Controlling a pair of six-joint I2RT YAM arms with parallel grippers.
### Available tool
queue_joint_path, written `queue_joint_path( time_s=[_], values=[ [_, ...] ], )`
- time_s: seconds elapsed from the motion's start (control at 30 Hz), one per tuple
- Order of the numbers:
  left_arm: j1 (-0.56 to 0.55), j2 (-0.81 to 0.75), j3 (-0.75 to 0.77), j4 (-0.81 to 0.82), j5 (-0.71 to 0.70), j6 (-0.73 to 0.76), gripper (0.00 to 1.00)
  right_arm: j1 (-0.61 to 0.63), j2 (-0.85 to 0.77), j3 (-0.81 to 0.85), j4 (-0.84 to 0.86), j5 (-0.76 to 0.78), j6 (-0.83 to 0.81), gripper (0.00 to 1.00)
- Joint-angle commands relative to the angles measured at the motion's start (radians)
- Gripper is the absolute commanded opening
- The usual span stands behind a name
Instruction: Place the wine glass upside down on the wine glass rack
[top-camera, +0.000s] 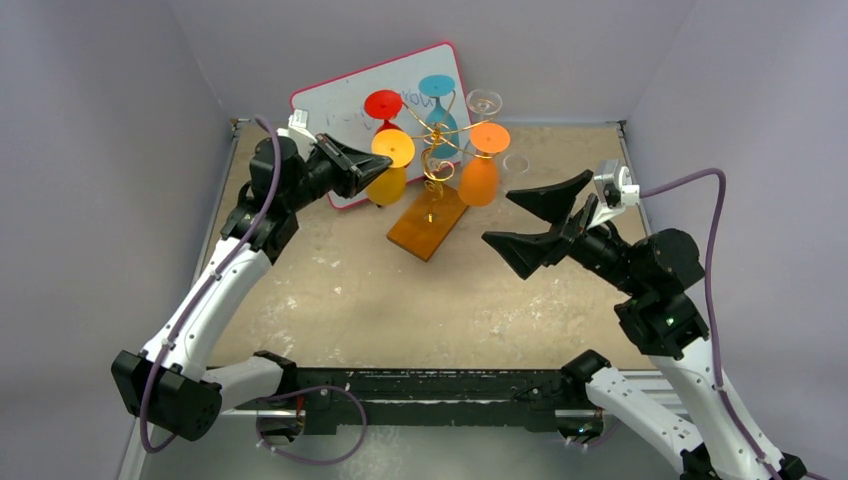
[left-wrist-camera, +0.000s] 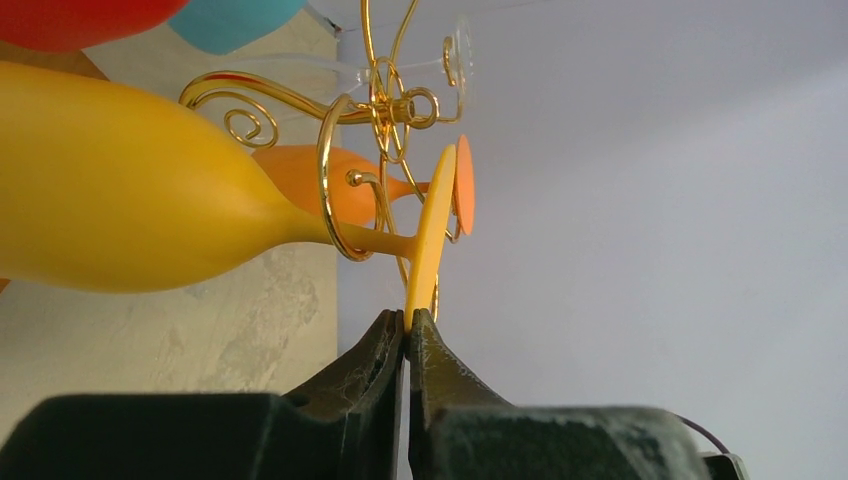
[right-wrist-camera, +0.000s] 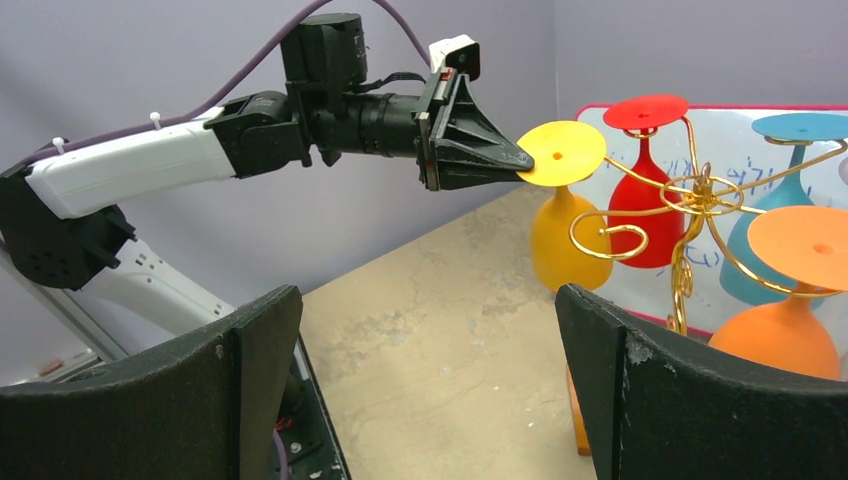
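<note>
- At the left of the desk (top-camera: 330, 290), we see the left gripper (top-camera: 383, 166) pinched narrow on the edge of the yellow wine glass (top-camera: 386, 184), holding its flat foot by the rim.
- That yellow wine glass hangs upside down, bowl below and foot on top; in the left wrist view its stem passes through a curled gold arm of the wine glass rack (top-camera: 428, 222).
- Behind it we make out a pink-framed whiteboard (top-camera: 330, 110) leaning against the back wall, with faint writing we cannot read.
- On the rack's other arms hang a red wine glass (top-camera: 384, 104), a blue wine glass (top-camera: 437, 86) and an orange wine glass (top-camera: 480, 170), all foot-up; a clear wine glass (top-camera: 484, 102) shows at the back right.
- The rack's wooden base sits on the desk, angled toward the near side.
- To the right, we find the right gripper (top-camera: 500, 217) spread wide with nothing between its fingers, apart from the rack and pointing toward it.
</note>
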Motion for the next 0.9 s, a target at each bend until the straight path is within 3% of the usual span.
queue_joint_path(
  time_s=[0.0, 0.6, 0.77, 0.87],
  values=[
    [-0.001, -0.009, -0.005, 0.024, 0.025, 0.012, 0.06, 0.005, 0.000, 0.018, 0.022, 0.031, -0.005, 1.00],
    [-0.001, -0.030, -0.023, -0.033, 0.007, 0.052, 0.26, 0.006, 0.008, 0.027, -0.021, 0.103, 0.004, 1.00],
    [-0.002, -0.043, -0.022, -0.083, -0.012, 0.094, 0.34, 0.005, 0.047, 0.108, -0.130, 0.257, -0.041, 1.00],
    [-0.002, -0.048, -0.003, -0.135, -0.023, 0.145, 0.46, 0.005, 0.076, 0.139, -0.184, 0.381, -0.023, 1.00]
  ],
)
